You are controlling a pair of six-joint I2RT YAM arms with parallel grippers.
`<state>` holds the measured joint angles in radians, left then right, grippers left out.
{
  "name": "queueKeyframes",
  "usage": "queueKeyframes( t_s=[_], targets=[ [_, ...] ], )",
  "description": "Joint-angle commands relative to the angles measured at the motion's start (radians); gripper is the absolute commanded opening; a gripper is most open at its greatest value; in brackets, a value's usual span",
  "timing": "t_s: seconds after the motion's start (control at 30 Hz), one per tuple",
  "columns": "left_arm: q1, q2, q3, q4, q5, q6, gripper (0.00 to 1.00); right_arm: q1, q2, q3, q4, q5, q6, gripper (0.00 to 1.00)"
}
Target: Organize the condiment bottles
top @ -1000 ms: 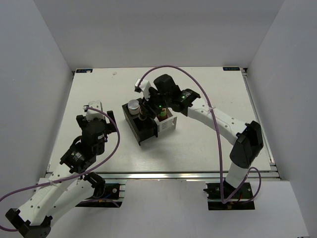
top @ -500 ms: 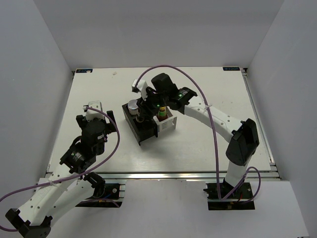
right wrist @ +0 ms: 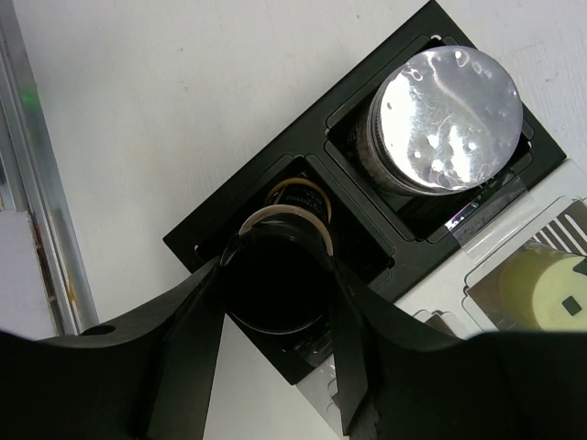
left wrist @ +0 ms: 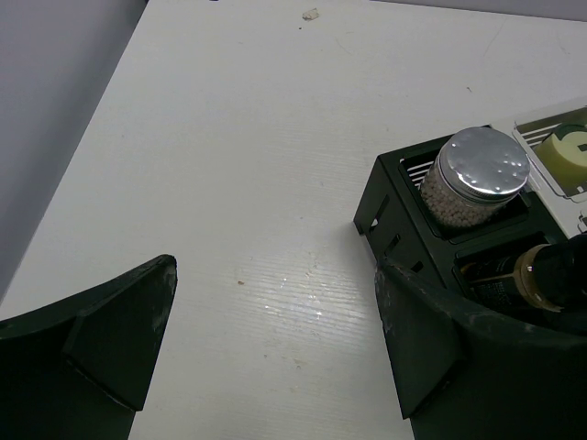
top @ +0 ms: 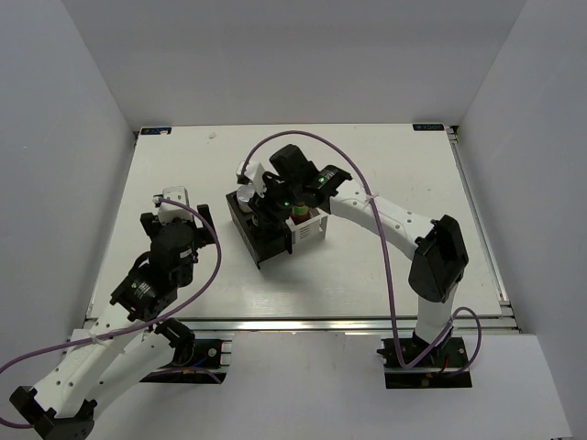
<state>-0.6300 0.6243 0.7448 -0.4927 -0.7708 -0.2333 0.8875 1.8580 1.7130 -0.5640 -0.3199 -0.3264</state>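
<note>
My right gripper (top: 267, 203) (right wrist: 278, 275) is shut on a black-lidded spice jar (right wrist: 275, 293), holding it tilted in the near slot of the black half of the rack (right wrist: 206, 225). A silver-lidded jar (right wrist: 447, 108) (top: 245, 194) (left wrist: 477, 172) stands in the slot beside it. The yellow cap of the sauce bottle (right wrist: 546, 289) (top: 300, 218) (left wrist: 564, 151) shows in the rack's white half. My left gripper (top: 174, 203) (left wrist: 275, 353) is open and empty over bare table, left of the rack (left wrist: 385, 197). The cream bottle and the second spice jar are not in view.
The black-and-white rack (top: 266, 249) sits mid-table, turned at an angle. White walls close in the table on the left, back and right. A metal rail (right wrist: 41, 202) runs along the table's edge.
My right gripper has moved left and toward the near side, and down, bringing the spice jar over and into the rack's black half. The left arm has not moved.
</note>
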Motion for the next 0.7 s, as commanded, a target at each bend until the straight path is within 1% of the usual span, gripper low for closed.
queueKeyframes(
  t_s=[0.0,0.13,0.17,0.2,0.23,0.27,0.3,0.33,0.43,0.47,0.53,0.67],
  targets=[
    [0.007,-0.011,-0.005,0.009,0.004,0.002,0.98,0.011,0.018,0.049,-0.037,0.01,-0.013,0.0],
    [0.009,-0.012,-0.008,0.009,0.001,0.002,0.98,0.018,0.044,0.06,-0.025,0.013,-0.007,0.0],
    [0.009,-0.012,-0.009,0.009,0.001,0.002,0.98,0.019,0.053,0.065,-0.025,0.015,-0.007,0.07],
    [0.009,-0.012,-0.007,0.008,0.001,0.003,0.98,0.021,0.058,0.068,-0.024,0.013,-0.002,0.17],
    [0.009,-0.012,-0.007,0.009,-0.001,0.002,0.98,0.022,0.061,0.076,-0.024,0.013,0.001,0.33],
    [0.009,-0.012,-0.009,0.009,0.001,0.002,0.98,0.022,0.066,0.079,-0.024,0.012,0.003,0.4],
    [0.009,-0.012,-0.007,0.008,0.001,0.002,0.98,0.025,0.064,0.082,-0.022,0.012,0.004,0.51],
    [0.009,-0.014,-0.009,0.009,-0.001,0.002,0.98,0.025,0.063,0.085,-0.02,0.012,0.007,0.66],
    [0.009,-0.014,-0.007,0.009,0.001,0.002,0.98,0.025,0.052,0.097,-0.023,0.013,0.012,0.84],
    [0.009,-0.014,-0.007,0.009,0.001,0.002,0.98,0.024,0.04,0.103,-0.024,0.012,0.015,0.86],
    [0.009,-0.014,-0.009,0.011,0.002,0.002,0.98,0.025,0.014,0.109,-0.028,0.008,0.018,0.87],
    [0.009,-0.014,-0.007,0.011,0.005,0.003,0.98,0.025,-0.043,0.126,-0.045,-0.007,0.017,0.85]
  ],
)
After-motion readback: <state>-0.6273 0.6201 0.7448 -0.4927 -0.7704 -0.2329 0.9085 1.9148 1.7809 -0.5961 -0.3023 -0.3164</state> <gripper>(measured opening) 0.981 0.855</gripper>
